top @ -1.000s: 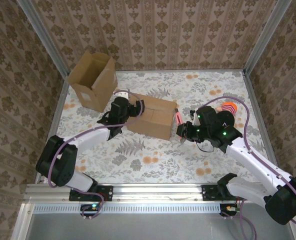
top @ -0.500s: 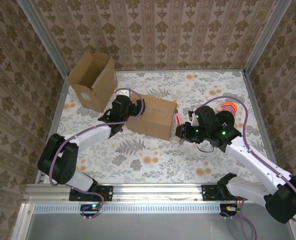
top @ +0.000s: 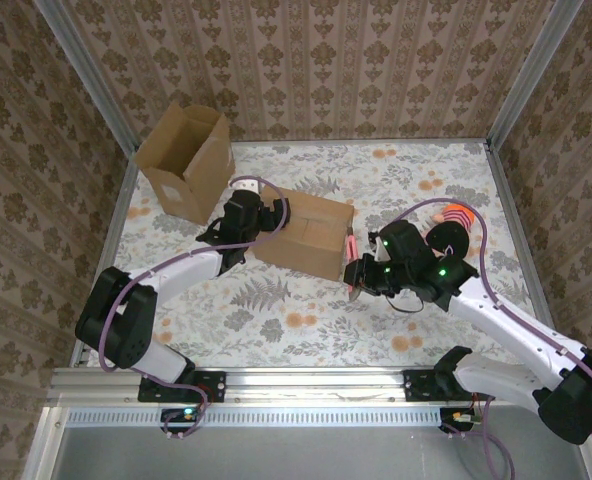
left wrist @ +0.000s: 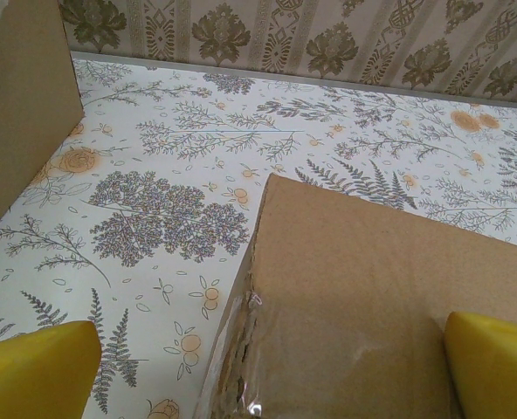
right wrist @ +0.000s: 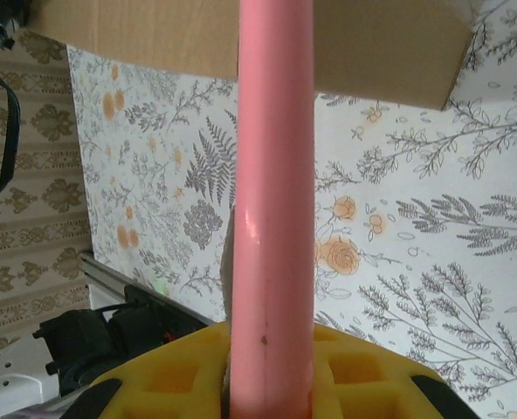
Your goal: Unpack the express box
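1. From the top camera, the closed brown cardboard box point(top: 311, 232) lies on the flowery table point(top: 396, 320), a bit left of the middle.
   - An open brown cardboard box point(top: 184, 160) stands in the far left corner.
   - The left gripper point(top: 268, 215) is at the closed box's left end, with its fingers spread wide.
   - The right gripper point(top: 356, 272) is at the box's right end. It grips a long pink stick-like tool point(top: 350, 245).

2. In the left wrist camera, the two yellow fingers point(left wrist: 33, 371) are far apart and hold nothing.
   - A corner of the closed box sits between them.
   - Shiny clear tape point(left wrist: 328, 349) runs over the top of the box.
   - It is not clear if the fingers touch the box.

3. In the right wrist camera, the right gripper's fingers point(right wrist: 372, 371) squeeze the pink tool tight.
   - The tool points at the closed box.
   - It is hard to tell if its tip touches the cardboard.

4. The step in hand looks like opening the box by cutting the tape.
   - Next, the left gripper likely needs to close on the box so that it cannot slide.
   - The right gripper then needs to put the tool's tip on the tape line and pull along it, gently, so nothing inside gets hurt.
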Available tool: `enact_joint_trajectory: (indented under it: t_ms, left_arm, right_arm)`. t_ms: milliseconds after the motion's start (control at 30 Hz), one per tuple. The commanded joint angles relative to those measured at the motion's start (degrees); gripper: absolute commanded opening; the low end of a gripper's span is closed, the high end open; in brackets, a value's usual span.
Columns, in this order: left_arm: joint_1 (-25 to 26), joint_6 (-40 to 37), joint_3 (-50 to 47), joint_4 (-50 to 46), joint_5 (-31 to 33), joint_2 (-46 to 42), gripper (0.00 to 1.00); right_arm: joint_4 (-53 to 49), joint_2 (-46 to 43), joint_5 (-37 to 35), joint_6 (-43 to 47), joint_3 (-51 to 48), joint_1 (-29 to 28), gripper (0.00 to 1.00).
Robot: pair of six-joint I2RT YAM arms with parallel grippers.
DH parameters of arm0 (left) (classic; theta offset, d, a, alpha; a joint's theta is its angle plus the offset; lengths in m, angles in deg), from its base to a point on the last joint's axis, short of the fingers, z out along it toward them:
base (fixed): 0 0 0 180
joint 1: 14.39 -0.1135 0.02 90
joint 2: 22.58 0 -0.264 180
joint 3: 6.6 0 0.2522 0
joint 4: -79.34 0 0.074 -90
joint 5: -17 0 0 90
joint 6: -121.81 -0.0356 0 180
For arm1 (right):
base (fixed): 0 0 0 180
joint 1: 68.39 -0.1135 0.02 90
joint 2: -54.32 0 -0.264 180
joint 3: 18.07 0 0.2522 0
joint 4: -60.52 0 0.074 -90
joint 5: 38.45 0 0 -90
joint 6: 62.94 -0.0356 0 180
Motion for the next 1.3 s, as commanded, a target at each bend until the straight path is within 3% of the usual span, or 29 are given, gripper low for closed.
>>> enact_joint_trajectory:
  t_ms: [0, 700, 1267]
  left_arm:
    - [0.3, -0.2, -5.6, -18.1, 0.0, 7.5, 1.0]
    - [0.2, 0.0, -5.8, -17.2, -0.3, 8.1, 1.0]
    - [0.2, -1.0, -4.8, -17.0, -0.9, 8.2, 1.0]
  right_arm:
    - [-2.9, -0.7, 7.0, -0.9, -1.6, -2.8, 0.0]
    - [-0.9, -4.2, 4.4, -6.3, -4.5, -8.5, 0.0]
    - [-7.9, -11.5, -2.0, -6.6, -4.5, -8.6, 0.0]
